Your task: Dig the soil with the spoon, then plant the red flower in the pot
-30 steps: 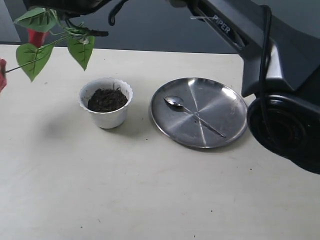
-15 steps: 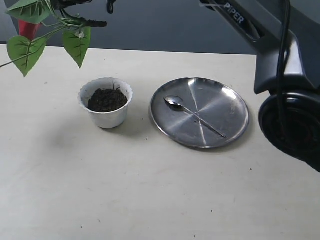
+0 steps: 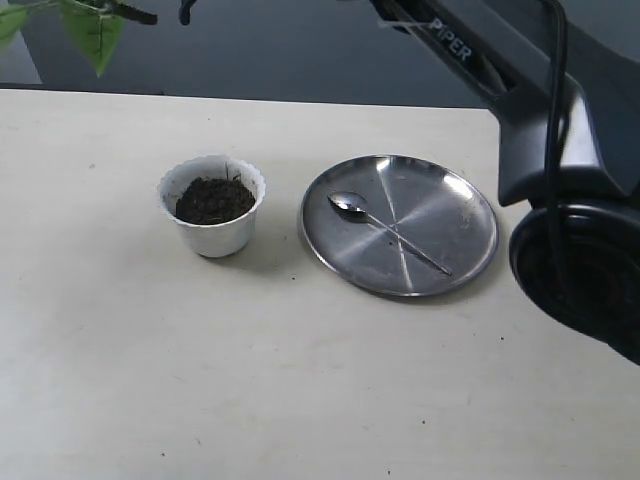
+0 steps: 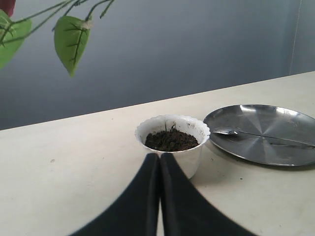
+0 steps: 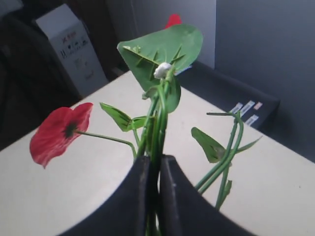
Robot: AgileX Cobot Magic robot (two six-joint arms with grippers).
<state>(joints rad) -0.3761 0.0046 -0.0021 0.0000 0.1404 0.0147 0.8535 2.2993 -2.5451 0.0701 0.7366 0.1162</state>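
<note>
Far left top of exterior view: red flower [image 3: 92, 28] held high, only a green leaf and dark tip showing at the frame edge, well up and left of the pot [image 3: 212, 206]. Right gripper [image 5: 151, 169] reaching across the middle, jaws clenched on the bundled green stems, red bloom off to one side in the right wrist view. Next along: white scalloped pot upright on the table [image 3: 150, 380], soil [image 3: 213, 199] undisturbed by the look of it, no hole visible. Left gripper [image 4: 160, 162] well above the table, well back from the pot, pressed closed on nothing, tips pointing at the pot wall in the left wrist view. Right of the pot: steel plate [image 3: 450, 200], near but apart, with spoon [image 3: 385, 228] lying flat in it, bowl toward the pot, handle running away toward the plate's near-right rim. Key relation: spoon sits right of the pot and of the left gripper; long axis diagonal, handle end farthest from that gripper. Right arm occupied with the flower, so digging likely falls to the left arm: open, cross over the pot, approach across the handle.
</note>
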